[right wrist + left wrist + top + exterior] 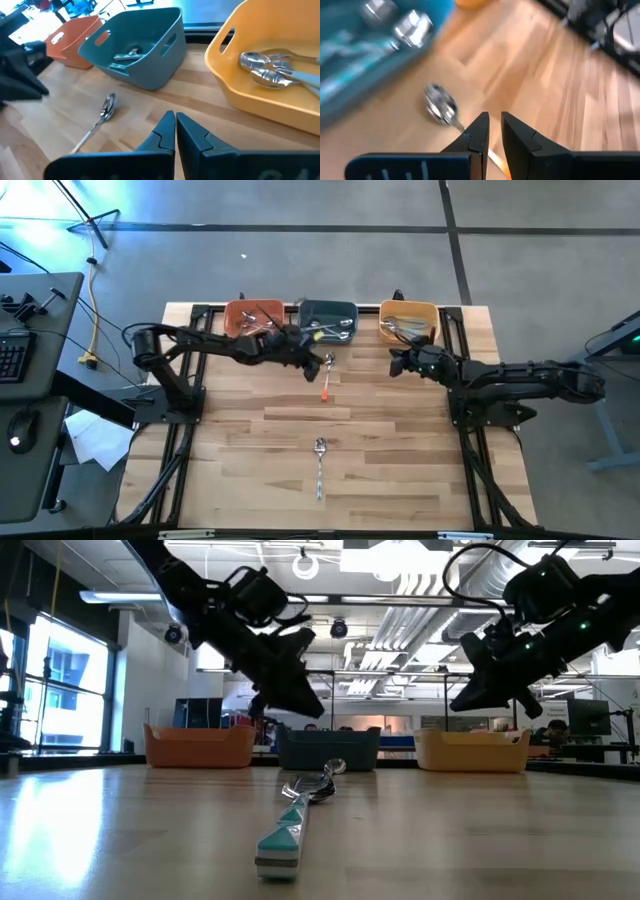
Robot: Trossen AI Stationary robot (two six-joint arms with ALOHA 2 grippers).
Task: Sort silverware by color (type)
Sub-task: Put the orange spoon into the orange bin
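An orange-handled spoon (328,376) lies flat on the table in front of the teal bowl, its metal head (440,102) toward the bowls. A second spoon with a light blue handle (320,466) lies flat nearer the table's near edge (285,836). My left gripper (308,366) hovers above the orange-handled spoon, raised off the table (300,695); its fingers (495,122) stand a narrow gap apart over the handle. My right gripper (394,364) hangs in the air in front of the yellow bowl, shut and empty (174,120).
Three bowls stand in a row along the far edge: orange (240,310), teal (328,308) and yellow (408,308), each with silverware inside. Spoons with pale handles lie in the yellow bowl (270,70). The wood between the two loose spoons is bare.
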